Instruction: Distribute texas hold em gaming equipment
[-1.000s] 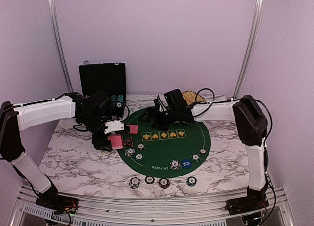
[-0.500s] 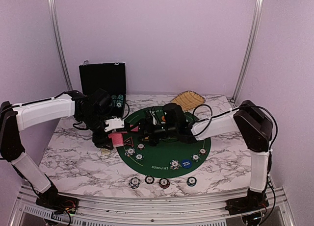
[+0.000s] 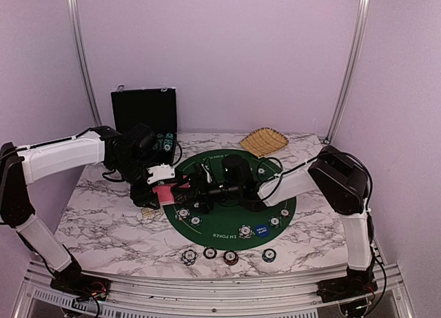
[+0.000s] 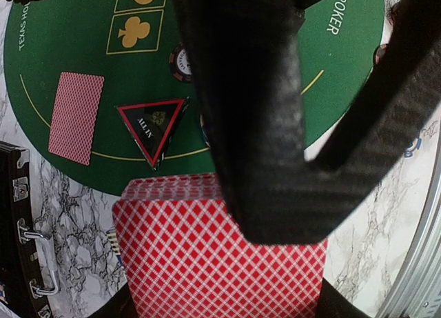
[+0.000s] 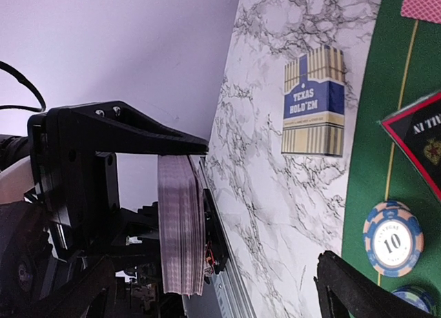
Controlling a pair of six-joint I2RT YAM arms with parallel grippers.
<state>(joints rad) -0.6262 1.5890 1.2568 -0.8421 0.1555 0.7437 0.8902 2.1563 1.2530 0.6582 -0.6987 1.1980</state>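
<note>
From above, we see the left gripper (image 3: 161, 191) pinching a deck (image 3: 165, 196) of red-backed cards between its fingers, up in the air over the left rim of the green mat (image 3: 238, 216). The right gripper (image 3: 200, 191) is just beside the deck, low over the mat. Some chips (image 3: 231, 257) lie in a row on the marble table (image 3: 103, 225) at the front, and more sit on the mat near a blue button (image 3: 260, 230). A basket (image 3: 264, 140) and a black case (image 3: 145, 114) stand at the back. From the left wrist, we see the deck's red back at the bottom. A big black shape hangs in front of it and hides part of it. One card (image 4: 76, 118) lies face down on the mat, and a triangle marker (image 4: 153, 128) lies just beside it, near the mat's rim. From the right wrist, we see the deck from its edge, pressed between the left gripper's two black fingers (image 5: 103, 132). The right gripper's own fingers are spread wide with nothing between them. A card box (image 5: 313, 101) lies on the table beside the mat, and a chip marked 10 sits on the mat below the marker.
</note>
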